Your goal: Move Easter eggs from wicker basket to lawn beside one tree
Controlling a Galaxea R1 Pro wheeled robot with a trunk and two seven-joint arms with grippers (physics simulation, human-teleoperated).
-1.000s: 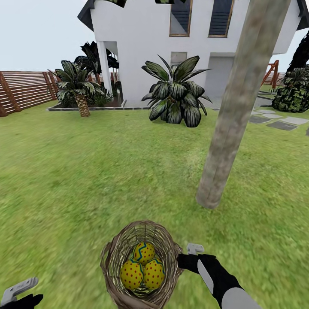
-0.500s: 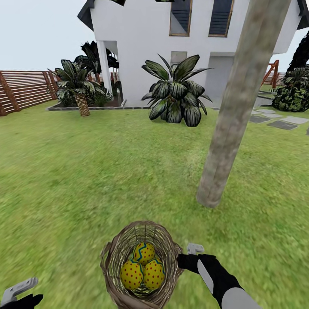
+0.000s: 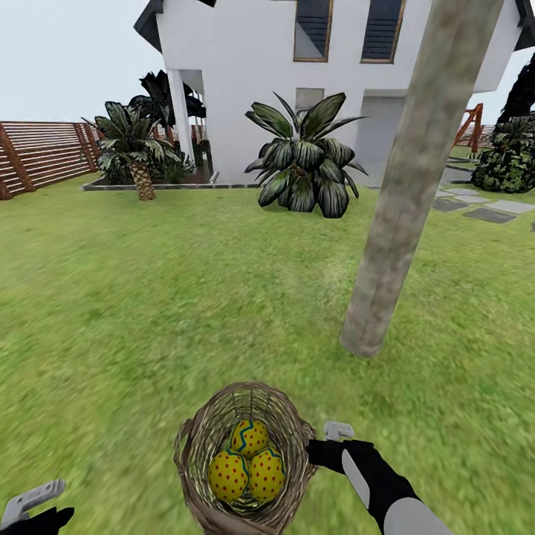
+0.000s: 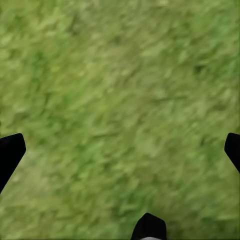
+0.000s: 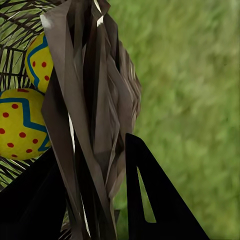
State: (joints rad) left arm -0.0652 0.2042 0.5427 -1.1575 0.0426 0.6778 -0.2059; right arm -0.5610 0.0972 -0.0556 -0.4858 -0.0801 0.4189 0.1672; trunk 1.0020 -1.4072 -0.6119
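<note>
The wicker basket (image 3: 192, 446) hangs low in front of me in the head view, over the lawn (image 3: 148, 297). Three Easter eggs (image 3: 249, 437) lie together in its bottom. My right gripper (image 3: 321, 446) is shut on the basket's right rim. In the right wrist view the woven wall (image 5: 95, 100) runs between its two dark fingers, and two eggs (image 5: 20, 125) show inside. The tree (image 3: 394, 223) has its thick mottled trunk planted in the grass just beyond the basket, to the right. My left gripper (image 3: 30, 509) hangs open at the lower left, over bare grass (image 4: 120, 100).
A low broad-leaved dark plant (image 3: 305, 167) and a small palm (image 3: 134, 152) stand before the white house (image 3: 238, 82). A wooden fence (image 3: 37, 156) runs along the left. Grey stepping stones (image 3: 487, 215) lie at the right. Open grass stretches left of the trunk.
</note>
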